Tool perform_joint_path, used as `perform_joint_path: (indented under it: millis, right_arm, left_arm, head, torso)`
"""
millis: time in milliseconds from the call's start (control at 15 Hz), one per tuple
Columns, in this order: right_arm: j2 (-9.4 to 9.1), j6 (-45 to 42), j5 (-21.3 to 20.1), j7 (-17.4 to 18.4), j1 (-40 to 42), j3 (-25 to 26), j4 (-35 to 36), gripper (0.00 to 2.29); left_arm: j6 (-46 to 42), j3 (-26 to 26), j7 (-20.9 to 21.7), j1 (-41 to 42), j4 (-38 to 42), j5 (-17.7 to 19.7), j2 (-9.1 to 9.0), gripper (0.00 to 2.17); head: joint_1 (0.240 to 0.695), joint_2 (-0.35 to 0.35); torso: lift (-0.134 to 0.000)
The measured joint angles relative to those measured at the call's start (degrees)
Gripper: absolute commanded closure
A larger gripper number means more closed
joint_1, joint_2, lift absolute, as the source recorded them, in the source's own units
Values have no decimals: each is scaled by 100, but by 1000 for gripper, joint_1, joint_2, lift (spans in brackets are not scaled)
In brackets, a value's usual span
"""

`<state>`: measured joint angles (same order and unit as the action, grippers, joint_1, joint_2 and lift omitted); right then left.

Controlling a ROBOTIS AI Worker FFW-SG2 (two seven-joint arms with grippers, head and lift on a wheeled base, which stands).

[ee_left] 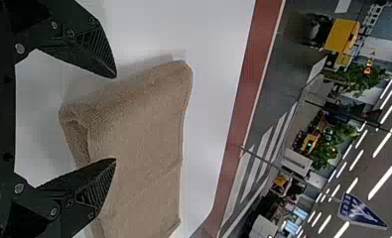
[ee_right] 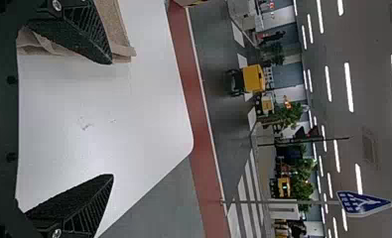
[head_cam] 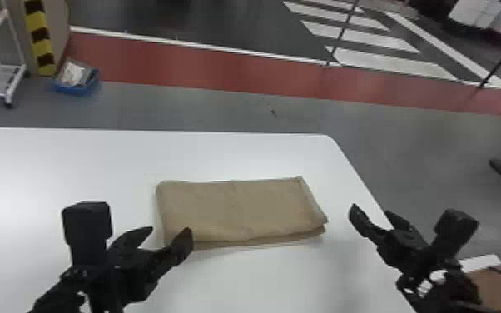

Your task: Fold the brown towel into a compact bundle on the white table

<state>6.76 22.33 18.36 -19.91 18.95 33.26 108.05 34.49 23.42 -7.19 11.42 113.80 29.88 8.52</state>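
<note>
The brown towel [head_cam: 237, 212] lies just below the head view's centre, a layered rectangle on the white tabletop [head_cam: 95, 158], apparently partway through folding. The left tool [head_cam: 169, 230], lower left, and right tool [head_cam: 370, 208], lower right, are both open and empty; next, one short end probably needs gripping and folding across.

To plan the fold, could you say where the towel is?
In the head view, the towel lies on the table, right of the left gripper.
</note>
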Motion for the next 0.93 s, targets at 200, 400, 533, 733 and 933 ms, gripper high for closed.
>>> perform_joint_path:
  millis: [200, 400, 533, 733, 933]
  right_arm:
    - [16, -21, -16, -2, -33, -46, -104, 66]
    - [19, -66, -2, -22, -41, -51, -138, 66]
    - [19, -110, 31, -75, -39, -15, -138, 66]
    - [19, -127, 51, -135, -25, 34, -136, 66]
    - [19, -128, 54, -154, -24, 40, -135, 66]
  left_arm:
    - [-236, 283, -142, -26, -72, 17, -30, 431]
    - [-545, 554, -377, -143, -265, -192, -44, 431]
    - [-718, 604, -437, -180, -333, -318, -51, 431]
    - [-759, 640, -551, -184, -289, -471, -20, 431]
    - [-650, 746, -622, -176, -263, -620, 6, 431]
  head:
    - [695, -350]
    - [695, -350]
    - [695, -350]
    - [695, -350]
    - [695, -350]
  torso:
    - [-124]
    - [-124]
    - [-124]
    - [-124]
    - [-124]
